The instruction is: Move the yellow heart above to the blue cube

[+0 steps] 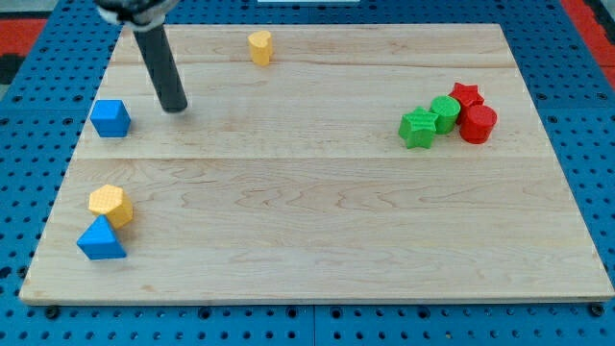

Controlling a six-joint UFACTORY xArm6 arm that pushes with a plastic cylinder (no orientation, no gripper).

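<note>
my tip just right of cube, heart farther up-right

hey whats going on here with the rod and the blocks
A robot arm is pushing blocks around a wooden board with a dark rod. My tip sits just to the right of the blue cube, touching nothing. The yellow heart it has to bring over lies apart, near the view's top, up and to the right of the tip.
</note>
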